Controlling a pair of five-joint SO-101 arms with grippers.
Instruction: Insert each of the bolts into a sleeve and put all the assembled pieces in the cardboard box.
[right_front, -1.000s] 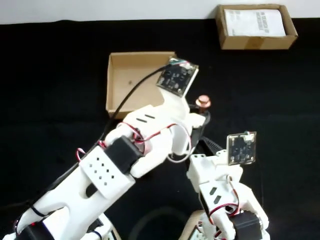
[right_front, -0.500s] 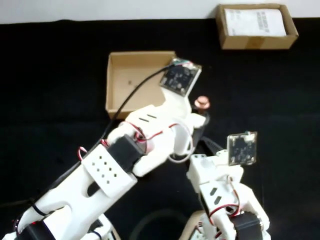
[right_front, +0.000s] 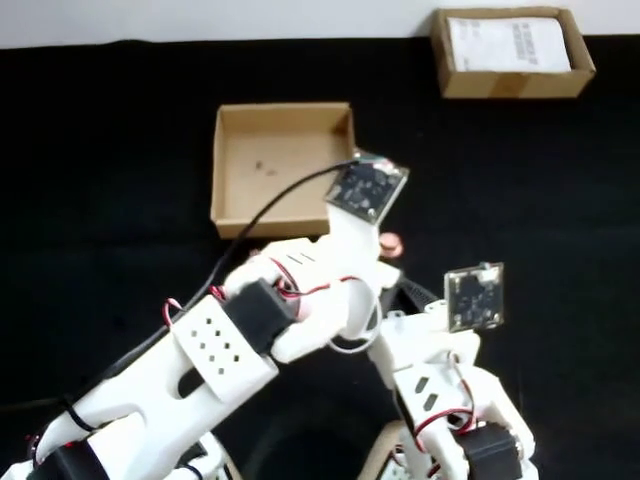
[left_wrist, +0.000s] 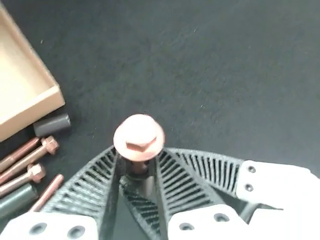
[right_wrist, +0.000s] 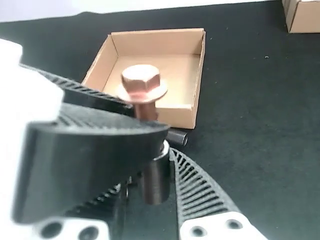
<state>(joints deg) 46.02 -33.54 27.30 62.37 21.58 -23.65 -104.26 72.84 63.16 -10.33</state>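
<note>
A copper bolt (left_wrist: 138, 137) stands head up, and my left gripper (left_wrist: 137, 162) is opening around its shank. In the high view the bolt head (right_front: 390, 245) shows just beyond the left wrist, near the open cardboard box (right_front: 280, 165). My right gripper (right_wrist: 155, 187) is shut on an upright black sleeve (right_wrist: 156, 175). The bolt (right_wrist: 142, 90) stands directly above that sleeve. A left finger (right_wrist: 85, 137) hides where they meet. Loose bolts (left_wrist: 30, 152) and loose sleeves (left_wrist: 52, 124) lie beside the box corner (left_wrist: 25, 95).
A second cardboard box (right_front: 512, 50) holding a printed sheet sits at the far right edge of the black mat. One loose sleeve (right_wrist: 177, 136) lies against the near wall of the open box (right_wrist: 150, 65). Both arms crowd the near middle.
The left arm has drawn the bolt back from beside the box toward the right gripper. The right wrist has shifted slightly left.
</note>
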